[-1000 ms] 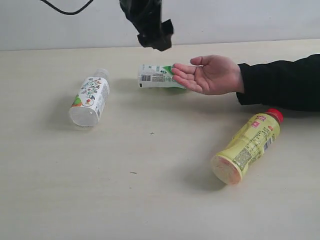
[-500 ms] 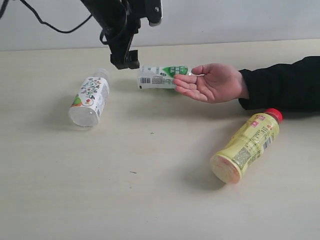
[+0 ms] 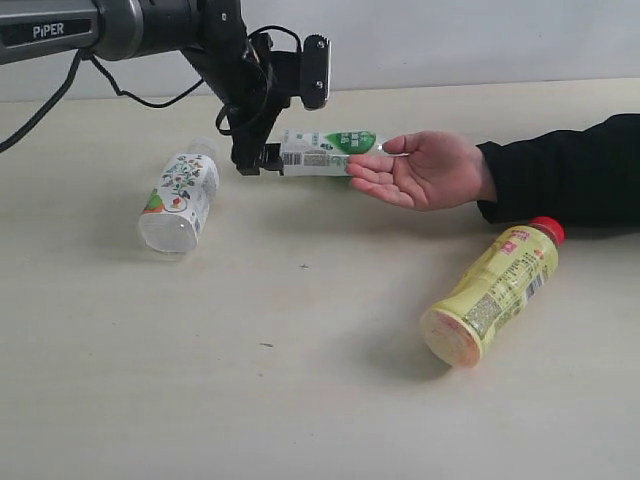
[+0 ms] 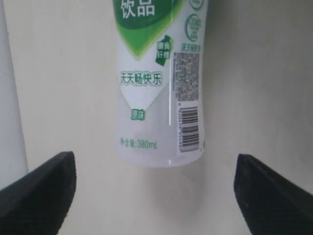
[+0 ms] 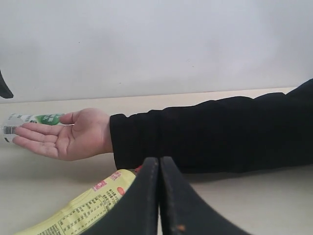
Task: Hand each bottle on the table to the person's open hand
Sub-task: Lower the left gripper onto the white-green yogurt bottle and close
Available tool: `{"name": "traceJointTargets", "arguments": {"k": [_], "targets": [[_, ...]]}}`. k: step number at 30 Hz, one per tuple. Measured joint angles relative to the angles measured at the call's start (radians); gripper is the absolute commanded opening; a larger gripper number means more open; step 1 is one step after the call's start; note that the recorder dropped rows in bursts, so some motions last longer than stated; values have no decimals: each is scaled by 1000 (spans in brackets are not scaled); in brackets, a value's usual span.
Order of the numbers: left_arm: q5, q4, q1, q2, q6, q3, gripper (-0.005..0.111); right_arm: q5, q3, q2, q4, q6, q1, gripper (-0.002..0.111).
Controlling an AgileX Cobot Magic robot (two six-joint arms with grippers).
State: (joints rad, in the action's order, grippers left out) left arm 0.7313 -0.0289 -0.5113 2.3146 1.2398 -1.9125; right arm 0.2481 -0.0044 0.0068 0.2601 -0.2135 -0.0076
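The white bottle with the green label (image 3: pixel 322 152) (image 4: pixel 161 83) lies on its side on the table (image 3: pixel 300 330), its neck end by the fingertips of the person's open hand (image 3: pixel 420 170) (image 5: pixel 63 137). My left gripper (image 3: pixel 260 160) (image 4: pixel 157 193) is low at the bottle's base and open. Its fingertips (image 4: pixel 46 188) stand wide on either side, just short of the base, with nothing between them. The floral bottle (image 3: pixel 180 195) lies to the left and the yellow bottle (image 3: pixel 495 290) (image 5: pixel 83 210) at the front right. No clear red-label bottle is in view. My right gripper (image 5: pixel 159 161) is shut and empty.
The person's black sleeve (image 3: pixel 560 165) (image 5: pixel 210 132) lies across the right side of the table, behind the yellow bottle. The left arm (image 3: pixel 150 30) and its cable reach in from the upper left. A pale wall (image 5: pixel 156 44) runs behind the table.
My left gripper has come down and moved left, from high above the green-label bottle to low at its base. The hand has shifted slightly right. The bottles have not moved.
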Motion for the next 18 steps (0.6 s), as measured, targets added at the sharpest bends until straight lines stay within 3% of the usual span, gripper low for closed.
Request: {"name": "traceJointTargets", "arguments": {"k": [18], "targets": [[-62,-157,0,7,9,0,84,0,0,0,0,0,0,0]]}}
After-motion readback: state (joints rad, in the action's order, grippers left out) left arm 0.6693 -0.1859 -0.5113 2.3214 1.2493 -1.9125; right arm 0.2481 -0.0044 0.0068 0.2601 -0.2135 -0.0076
